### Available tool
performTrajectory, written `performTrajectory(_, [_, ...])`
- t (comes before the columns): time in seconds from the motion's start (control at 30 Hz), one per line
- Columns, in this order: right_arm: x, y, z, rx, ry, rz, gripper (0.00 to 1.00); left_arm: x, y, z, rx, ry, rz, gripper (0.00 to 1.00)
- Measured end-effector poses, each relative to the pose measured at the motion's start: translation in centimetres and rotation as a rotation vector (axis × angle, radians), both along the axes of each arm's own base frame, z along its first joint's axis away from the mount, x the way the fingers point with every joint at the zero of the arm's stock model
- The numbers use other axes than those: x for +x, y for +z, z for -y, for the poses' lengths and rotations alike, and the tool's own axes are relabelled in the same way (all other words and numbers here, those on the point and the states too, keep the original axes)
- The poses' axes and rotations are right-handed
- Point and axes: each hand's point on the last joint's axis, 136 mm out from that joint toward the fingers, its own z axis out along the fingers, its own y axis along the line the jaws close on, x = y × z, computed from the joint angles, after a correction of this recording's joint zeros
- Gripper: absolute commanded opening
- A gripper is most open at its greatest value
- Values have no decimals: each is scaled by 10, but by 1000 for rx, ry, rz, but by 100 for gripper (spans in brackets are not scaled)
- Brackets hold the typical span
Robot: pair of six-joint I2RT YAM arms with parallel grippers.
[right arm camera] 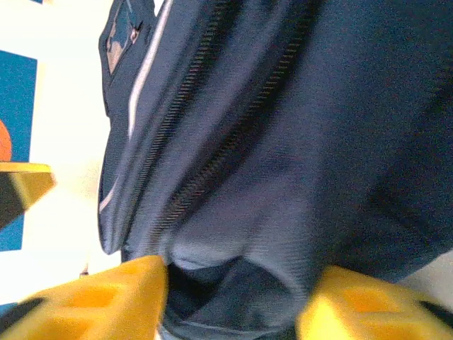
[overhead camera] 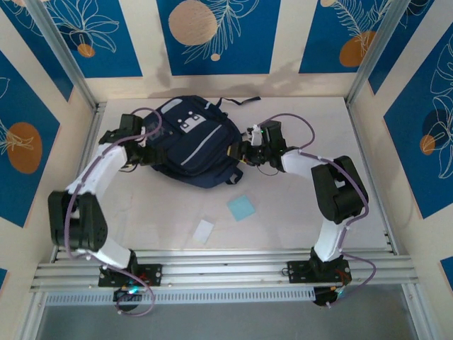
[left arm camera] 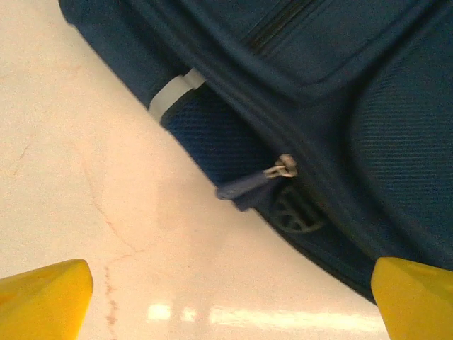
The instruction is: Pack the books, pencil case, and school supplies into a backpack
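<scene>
Top external: navy backpack [overhead camera: 191,152] on table [overhead camera: 283,212]

Pale, off-white table [overhead camera: 297,234], matte, with faint hairline veins and a few glare spots in the left wrist view. The cream walls carry blue panels [overhead camera: 212,35] with white leaf outlines and peach discs [overhead camera: 192,21]. Slanted metal corner post [overhead camera: 62,53]. Ribbed aluminium rails [overhead camera: 226,265] run along the near edge, with a grey strip [overhead camera: 226,319] below.

No readable text found. White patch [overhead camera: 190,120] on backpack [overhead camera: 202,159] front pocket carried small dark marks, too small to read. Round embossed emblem [left arm camera: 297,216] just below zipper pull [left arm camera: 282,168] on backpack was blurred, illegible.
</scene>
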Motion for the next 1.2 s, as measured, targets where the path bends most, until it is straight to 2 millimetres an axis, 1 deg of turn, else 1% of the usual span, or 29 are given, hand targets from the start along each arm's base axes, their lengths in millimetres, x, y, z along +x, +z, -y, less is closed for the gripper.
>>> performTrajectory(0.03, [-3, 1, 1, -14, -1, -1, 84, -2, 9, 5, -35, 6, 38, 100])
performTrajectory(0.07, [-5, 4, 4, -32, -6, 4, 95, -4, 17, 10, -73, 12, 77, 100])
performTrajectory(0.1, [-8, 8, 7, -51, -12, 7, 99, -6, 24, 14, -107, 16, 112, 100])
performTrajectory(0.2, [-12, 25, 22, -131, -49, 41, 100, -13, 31, 29, -201, 21, 175, 100])
performTrajectory(0.27, [-9, 36, 38, -212, -93, 66, 99, -18, 27, 42, -259, 20, 190, 100])
performTrajectory(0.33, [-1, 42, 54, -300, -140, 81, 100, -23, 20, 55, -303, 15, 188, 100])
performTrajectory(0.43, [18, 40, 82, -442, -204, 71, 100, -31, 7, 75, -346, -10, 172, 100])
performTrajectory(0.5, [34, 31, 100, -533, -240, 53, 100, -35, 4, 86, -350, -33, 168, 100])
performTrajectory(0.57, [48, 14, 115, -624, -262, 26, 100, -36, 6, 95, -337, -63, 182, 100])
performTrajectory(0.67, [61, -18, 133, -742, -270, -33, 100, -38, 5, 104, -298, -103, 193, 100])
performTrajectory(0.77, [68, -45, 143, -822, -256, -86, 100, -38, 0, 109, -254, -134, 192, 100])
performTrajectory(0.8, [69, -51, 144, -837, -249, -96, 99, -38, 0, 110, -246, -141, 193, 100])
performTrajectory(0.9, [72, -62, 147, -859, -234, -120, 100, -38, -1, 111, -217, -162, 200, 100])
performTrajectory(1.0, [77, -67, 147, -863, -229, -125, 98, -36, 2, 113, -199, -181, 213, 100])
performTrajectory(1.1, [79, -75, 148, -865, -221, -139, 91, -34, 6, 116, -176, -208, 229, 100])
performTrajectory(1.2, [78, -81, 151, -843, -222, -164, 80, -25, 14, 120, -151, -238, 251, 99])
